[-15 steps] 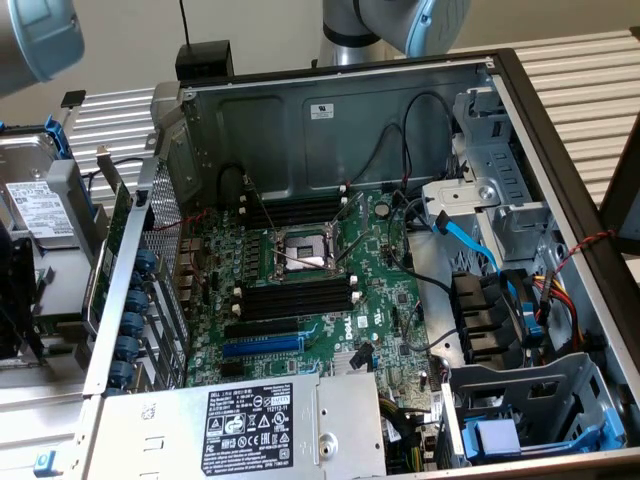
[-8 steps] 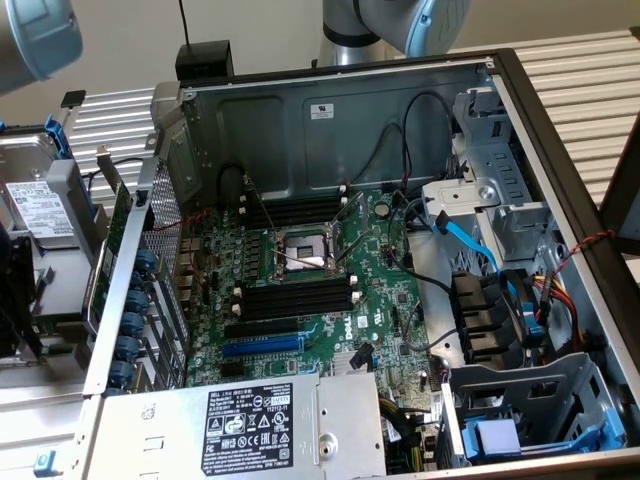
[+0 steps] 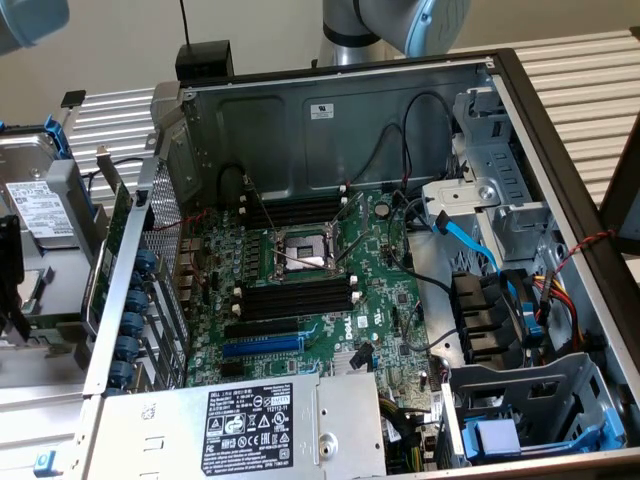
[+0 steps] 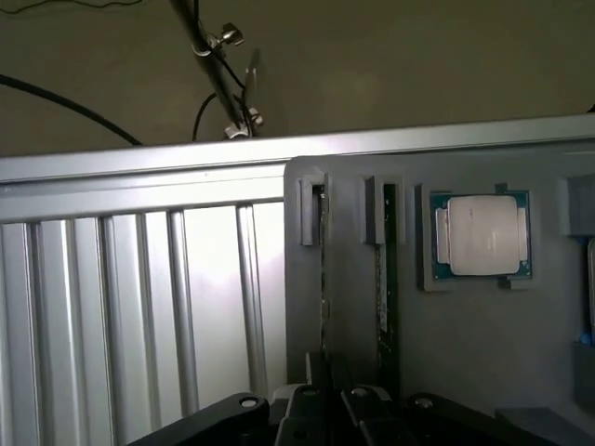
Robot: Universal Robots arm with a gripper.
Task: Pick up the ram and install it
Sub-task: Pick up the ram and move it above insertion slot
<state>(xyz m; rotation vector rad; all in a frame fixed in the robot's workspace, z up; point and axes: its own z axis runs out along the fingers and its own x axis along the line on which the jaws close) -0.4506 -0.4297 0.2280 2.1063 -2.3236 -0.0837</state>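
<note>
In the wrist view the gripper [image 4: 327,413] has its dark fingers [image 4: 302,409] drawn together over a grey holder tray [image 4: 465,372]. The tray lies on a ribbed aluminium table [image 4: 130,307]. The ram [image 4: 323,279] stands on edge in a narrow slot of that tray, and its near end runs in under the fingers. Whether the fingers actually pinch it cannot be told. A second stick [image 4: 381,279] sits on edge in the neighbouring slot, just beside the ram. Beyond it a processor [image 4: 483,237] lies flat in a square pocket.

In the exterior view the arm [image 3: 400,20] shows at the top edge of the frame, above the open computer case [image 3: 330,110]. At the centre of the frame lies the motherboard [image 3: 385,300], with its processor socket [image 3: 305,250] between two banks of black memory slots [image 3: 300,295]. The blue expansion slot [image 3: 262,346] lies just below the lower bank.
</note>
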